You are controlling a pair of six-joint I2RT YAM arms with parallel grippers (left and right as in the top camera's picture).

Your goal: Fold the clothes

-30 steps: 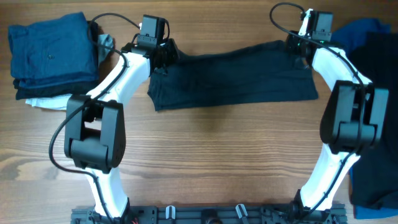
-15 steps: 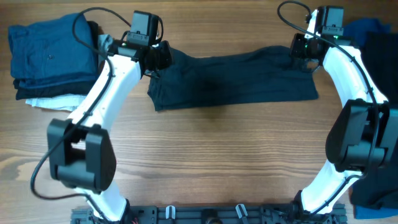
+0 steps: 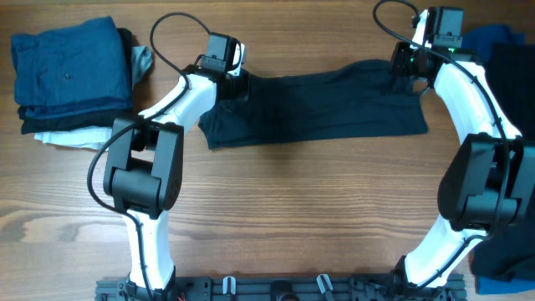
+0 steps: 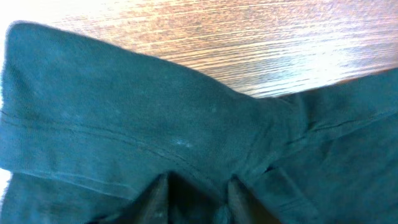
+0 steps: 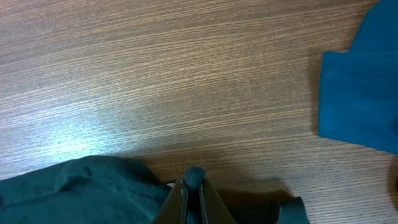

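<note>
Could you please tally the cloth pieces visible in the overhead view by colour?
Dark navy-black cloth: 3 - spread shirt, left-stack layer, right-edge piece.
Mid blue cloth: 2 - left-stack top, far-right piece.
White cloth: 1 - left-stack bottom.
Grey cloth: 1 - grey scrap beside the left stack.
Total: 7.

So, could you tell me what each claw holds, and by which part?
Right claw pinches the navy shirt at its far right corner. Left claw, jaws parted over the shirt's left end, shows no hold.
</note>
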